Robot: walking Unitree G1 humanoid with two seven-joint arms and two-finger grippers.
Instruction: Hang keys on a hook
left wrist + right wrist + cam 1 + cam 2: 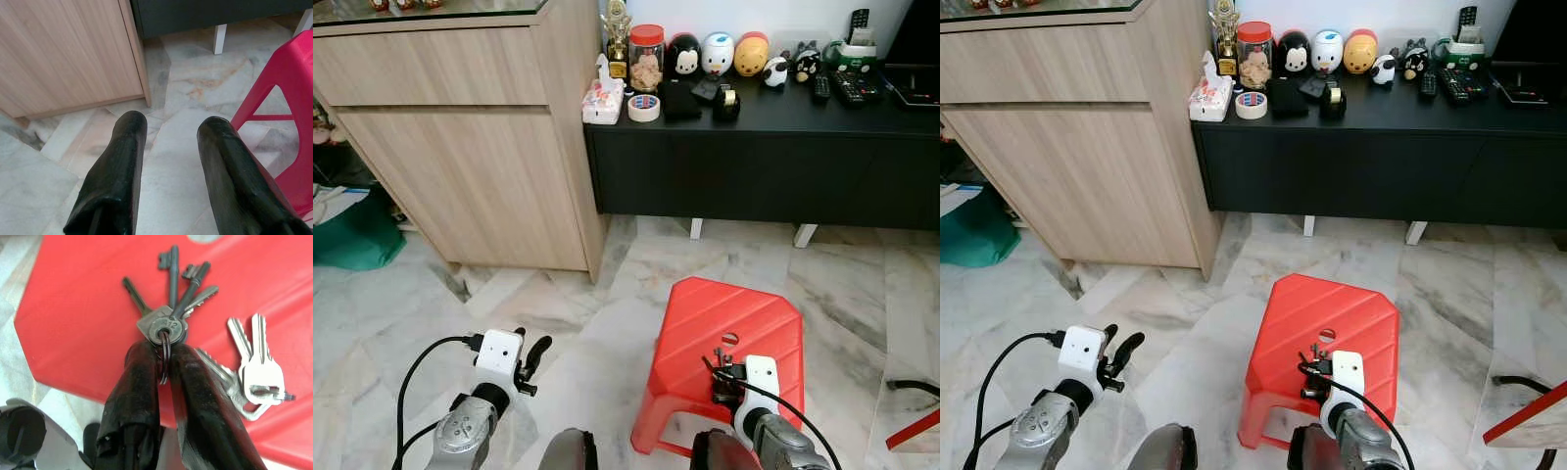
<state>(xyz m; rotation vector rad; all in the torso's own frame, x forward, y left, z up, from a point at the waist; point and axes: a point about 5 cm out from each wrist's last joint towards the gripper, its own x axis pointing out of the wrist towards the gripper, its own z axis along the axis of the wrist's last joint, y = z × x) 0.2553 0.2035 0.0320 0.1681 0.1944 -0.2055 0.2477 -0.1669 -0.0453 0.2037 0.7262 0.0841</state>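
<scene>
I had the keys (171, 318) clamped in my right gripper (164, 363), the two black fingers pressed together on the dark ring just above the red stool (705, 323). The bunch fanned out over the stool's top: several long dark keys, with a few silver ones lying on the stool off to one side, a separate bunch not in my grip. My left gripper (171, 142) hung beside the stool, over the marble floor (558, 304), its fingers apart and holding nothing.

By my reckoning the task was only begun. The pick-up looked done, since the keys were in my grip, though I could not tell whether they had fully cleared the stool. No hook could be seen from where I stood, so finding it, carrying the keys there and slipping the ring over it all remained.

As for writing, the round head of one key read "A12" or something close to it. The jar, tape and toys on the black cabinet (754, 147) beyond the stool were too small to read.
</scene>
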